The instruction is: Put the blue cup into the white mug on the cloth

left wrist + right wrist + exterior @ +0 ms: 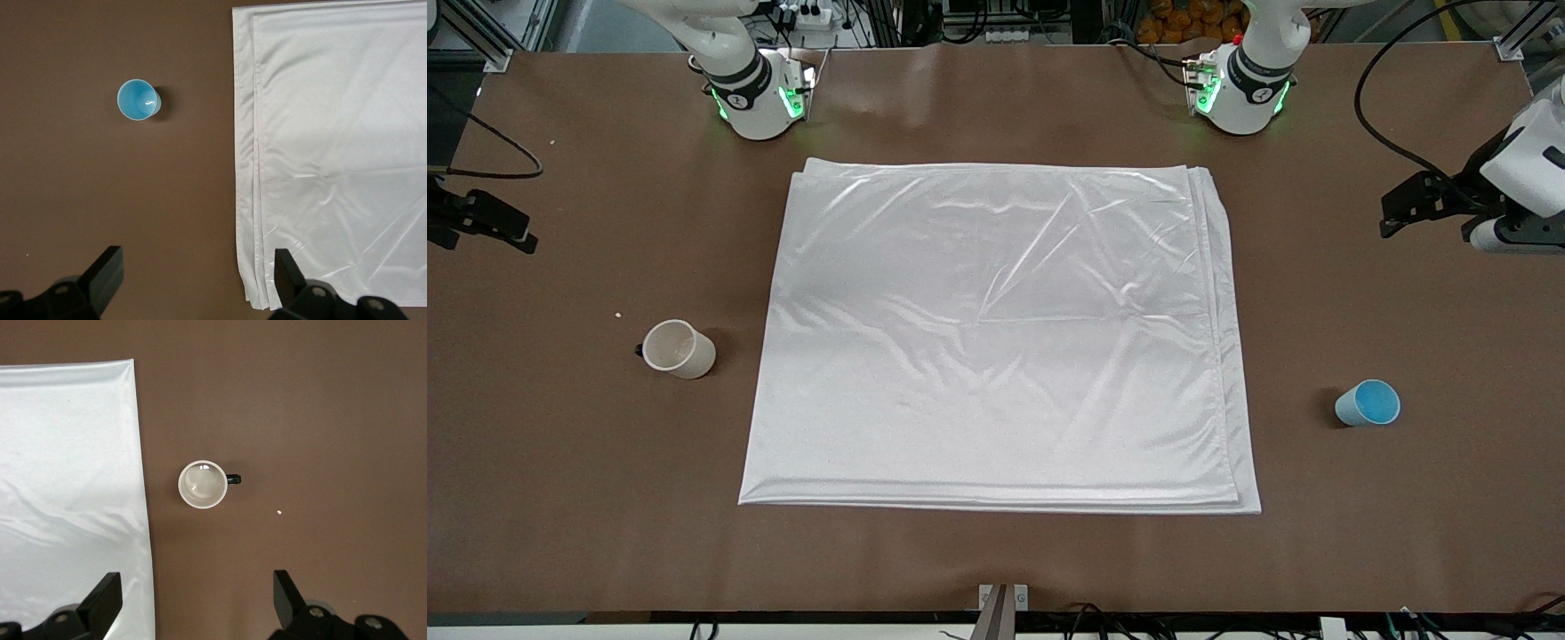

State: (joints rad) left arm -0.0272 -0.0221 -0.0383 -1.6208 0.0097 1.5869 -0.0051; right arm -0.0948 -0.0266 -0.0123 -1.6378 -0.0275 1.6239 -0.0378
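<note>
The white cloth (996, 338) lies flat and folded in layers mid-table. The white mug (679, 348) with its black handle stands upright on bare table beside the cloth, toward the right arm's end. The blue cup (1368, 403) stands upright on bare table beside the cloth at the left arm's end, a little nearer the front camera than the mug. My left gripper (197, 257) hangs high and open over the table by the cloth's corner (260, 293), apart from the blue cup (138, 99). My right gripper (197, 580) hangs high and open over the table beyond the cloth's edge (143, 540), apart from the mug (203, 484).
A small white crumb (617, 314) lies near the mug. Black cables (507, 169) trail over the table at both ends. The arm bases (756, 98) stand along the table edge farthest from the front camera. A metal bracket (1002, 604) sits at the edge nearest it.
</note>
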